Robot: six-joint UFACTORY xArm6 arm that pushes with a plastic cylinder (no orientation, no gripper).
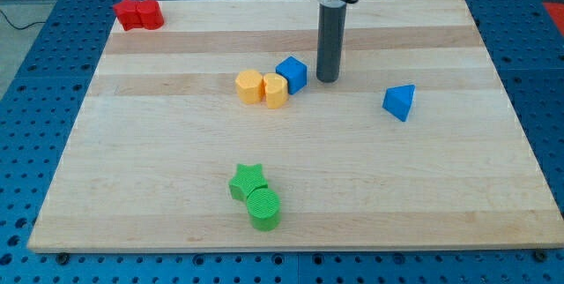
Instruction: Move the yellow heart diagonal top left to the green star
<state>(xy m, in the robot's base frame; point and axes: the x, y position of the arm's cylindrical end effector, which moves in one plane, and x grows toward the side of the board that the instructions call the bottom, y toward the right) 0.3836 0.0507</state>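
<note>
A pale wooden board [441,187] lies on a blue perforated bench [53,19], and the one camera view looks down on it at a slant from the view's bottom edge.

My tip [327,79] stands on the board just to the view's right of the blue cube [292,73], close beside it with a thin strip of wood showing between them. The arm ends in a plain rod with no pincer, so it holds nothing.

The yellow heart [276,91] sits near the middle of the board, slightly toward the view's top. It touches the blue cube on its upper right and the yellow hexagon [250,85] on its left, so the three form a short row rising toward the view's right. Which way the heart's point faces, and its long axis, cannot be made out from this angle.

The green star [248,181] lies well below that row, toward the view's bottom, touching the green cylinder [263,208] at its lower right. Bare wood stretches to the star's upper left, out to the board's left edge.

A blue triangular block [399,101] stands apart at the view's right. Red blocks [138,13], shape unclear, sit in the top left corner near the edge.
</note>
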